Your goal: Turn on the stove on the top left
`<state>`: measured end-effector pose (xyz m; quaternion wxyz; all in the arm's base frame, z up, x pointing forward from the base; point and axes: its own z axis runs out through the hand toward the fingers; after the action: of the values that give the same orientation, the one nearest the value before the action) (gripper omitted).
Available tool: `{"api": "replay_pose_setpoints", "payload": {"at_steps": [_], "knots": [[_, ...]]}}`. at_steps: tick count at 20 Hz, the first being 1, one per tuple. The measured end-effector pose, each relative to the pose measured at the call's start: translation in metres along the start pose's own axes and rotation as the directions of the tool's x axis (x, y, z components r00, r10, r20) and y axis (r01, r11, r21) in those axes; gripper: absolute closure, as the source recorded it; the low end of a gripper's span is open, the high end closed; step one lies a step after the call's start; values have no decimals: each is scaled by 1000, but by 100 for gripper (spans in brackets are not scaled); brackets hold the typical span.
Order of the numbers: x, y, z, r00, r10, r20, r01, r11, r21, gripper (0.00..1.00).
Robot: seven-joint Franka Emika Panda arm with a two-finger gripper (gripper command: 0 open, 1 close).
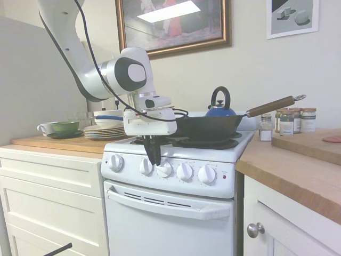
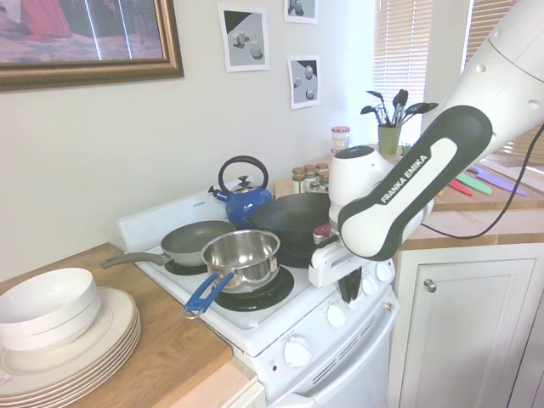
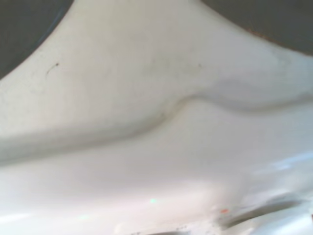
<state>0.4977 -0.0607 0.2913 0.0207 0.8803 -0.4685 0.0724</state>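
White electric stove (image 1: pixel 176 208) set between white cabinet drawers (image 1: pixel 50 197) and a wooden bench (image 1: pixel 298 170); five round knobs across the front panel, oven door with bar handle (image 1: pixel 165 205) below. Black wok (image 1: pixel 210 127) with wooden handle and blue kettle (image 1: pixel 220 109) on the burners; from the opposite side also a steel saucepan (image 2: pixel 242 255) with blue handle and a grey frying pan (image 2: pixel 194 240). Stacked plates (image 1: pixel 104 131) and a green bowl (image 1: pixel 65 127) off to the side on the bench.

End effector (image 1: pixel 153 160) pointing down at the panel's upper edge, fingertips close together just over the gap between the second knob (image 1: pixel 146 167) and third knob (image 1: pixel 164 169); appears clenched with nothing between the fingers, though touching a knob or just clear of it cannot be told. Wrist view blurred white enamel with dark round edges in both top corners.

Judged early: positioning near the knobs under way; no knob visibly gripped or turned, no coil glowing; choosing the proper knob, gripping and rotating still left.
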Motion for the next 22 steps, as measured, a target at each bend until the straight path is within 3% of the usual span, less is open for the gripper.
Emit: {"api": "replay_pose_setpoints", "payload": {"at_steps": [10,15,22], "knots": [[1,19,20,998,32,58,-33,999,9,100],[6,26,31,998,33,56,-34,999,10,100],[5,27,18,999,25,39,-26,999,28,100]]}}
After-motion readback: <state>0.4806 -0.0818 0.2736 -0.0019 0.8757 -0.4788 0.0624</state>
